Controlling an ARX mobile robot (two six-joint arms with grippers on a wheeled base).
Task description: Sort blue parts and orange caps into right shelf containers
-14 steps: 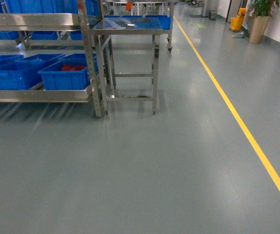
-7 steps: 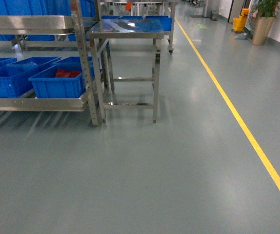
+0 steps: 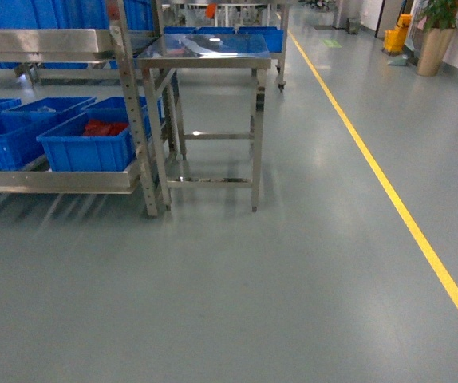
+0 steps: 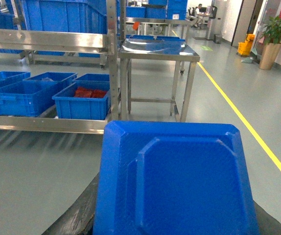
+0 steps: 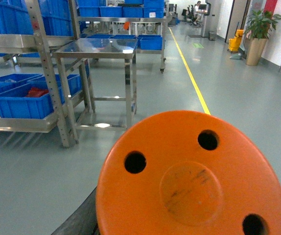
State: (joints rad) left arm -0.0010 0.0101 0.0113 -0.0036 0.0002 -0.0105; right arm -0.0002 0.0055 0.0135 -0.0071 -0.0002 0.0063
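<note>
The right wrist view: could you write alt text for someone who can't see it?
A round orange cap with three small holes fills the foreground, hiding part of whatever carries it. Beyond it on a grey floor stand a steel table, a shelf rack with blue crates, and a yellow floor line.

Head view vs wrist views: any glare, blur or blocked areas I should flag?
Head view: sharp, with glare on the steel table top and soft streaked reflections on the floor under the shelf. Left wrist view: the blue part fills the lower frame, hiding part of the gripper. Right wrist view: the orange cap does the same; the background stays clear.
</note>
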